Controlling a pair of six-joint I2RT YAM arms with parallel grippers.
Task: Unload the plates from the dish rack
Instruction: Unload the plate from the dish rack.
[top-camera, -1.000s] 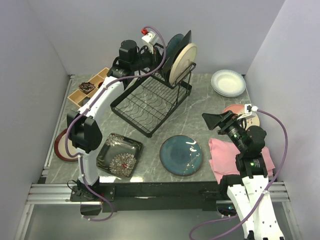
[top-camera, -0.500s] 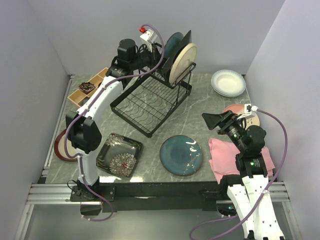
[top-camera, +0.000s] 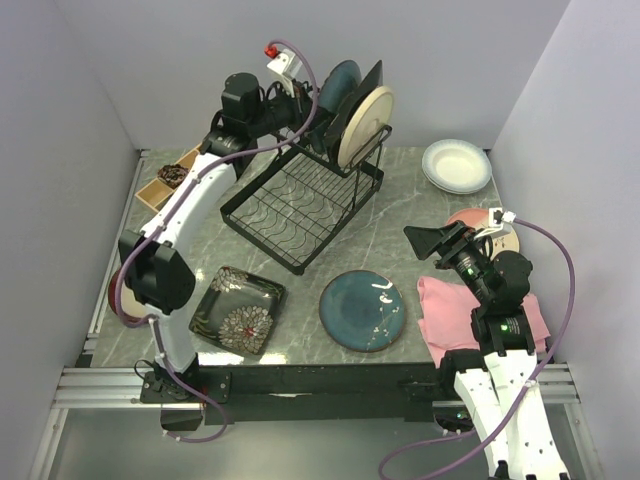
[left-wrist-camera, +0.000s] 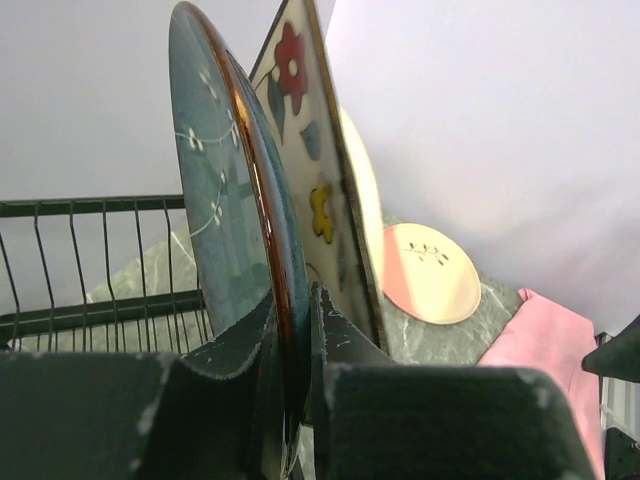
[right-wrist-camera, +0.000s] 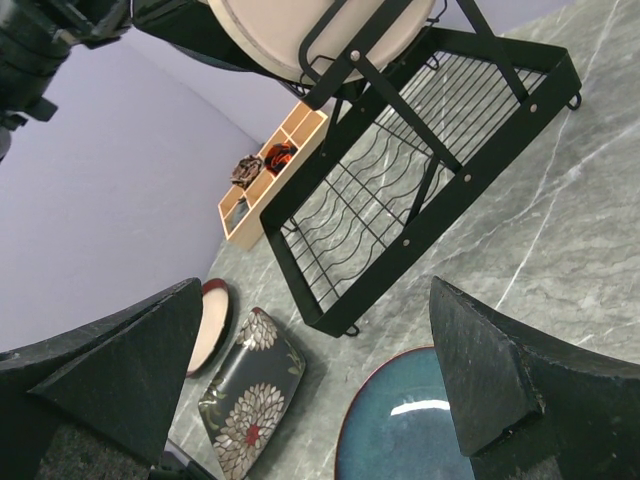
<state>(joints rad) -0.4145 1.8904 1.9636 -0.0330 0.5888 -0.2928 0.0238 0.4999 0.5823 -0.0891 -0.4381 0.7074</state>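
Note:
The black wire dish rack (top-camera: 300, 205) stands at the back middle of the table. Its upper frame holds a round teal plate (top-camera: 338, 85), a cream square plate with coloured flowers (top-camera: 374, 80) and a round cream plate (top-camera: 366, 125), all on edge. My left gripper (top-camera: 312, 98) is shut on the teal plate's rim (left-wrist-camera: 220, 200), the fingers (left-wrist-camera: 345, 345) on either side; the flowered square plate (left-wrist-camera: 305, 140) stands right behind it. My right gripper (top-camera: 447, 243) is open and empty above the table's right side, well away from the rack (right-wrist-camera: 430, 200).
On the table lie a black flowered square plate (top-camera: 238, 310), a teal plate (top-camera: 362, 310), a white plate (top-camera: 457, 165), a pink-and-cream plate (top-camera: 487, 228) and a brown-rimmed tan plate (top-camera: 122, 295). A pink cloth (top-camera: 480, 315) lies front right, a wooden tray (top-camera: 170, 182) back left.
My left gripper has moved slightly up and to the left with the teal plate in it, lifting the plate in the rack. The right arm has not moved.

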